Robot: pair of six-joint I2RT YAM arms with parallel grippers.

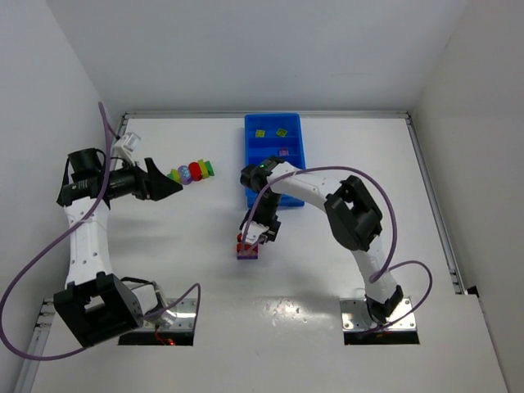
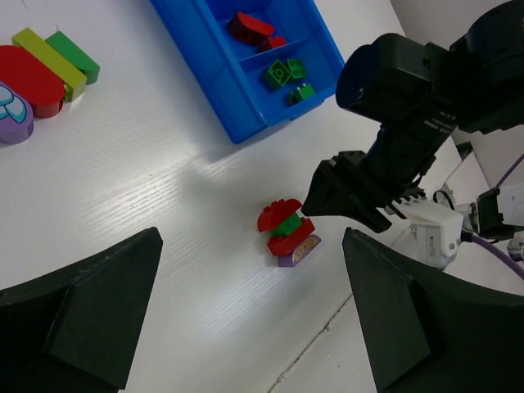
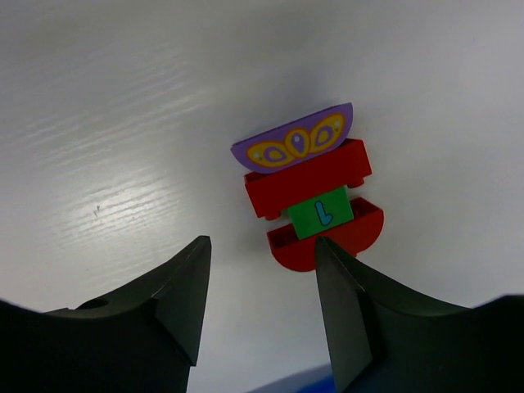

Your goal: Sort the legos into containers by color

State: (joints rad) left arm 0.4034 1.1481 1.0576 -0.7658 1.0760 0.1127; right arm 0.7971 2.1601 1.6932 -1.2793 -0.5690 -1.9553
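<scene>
Hovering half-open, empty, right gripper at one o'clock of lego stack, green brick bearing a blue "L", left gripper wide open, empty.

Top view: fixed high over the near edge of the table, facing down, far off; whole surface in frame.
Left wrist: over the left side, angled across toward the tray and brick stack, middling range.
Right wrist: close above that stack, facing down.
All three views share the stack.

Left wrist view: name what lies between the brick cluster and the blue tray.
Only bare table between cluster and tray, per left wrist view.
</scene>
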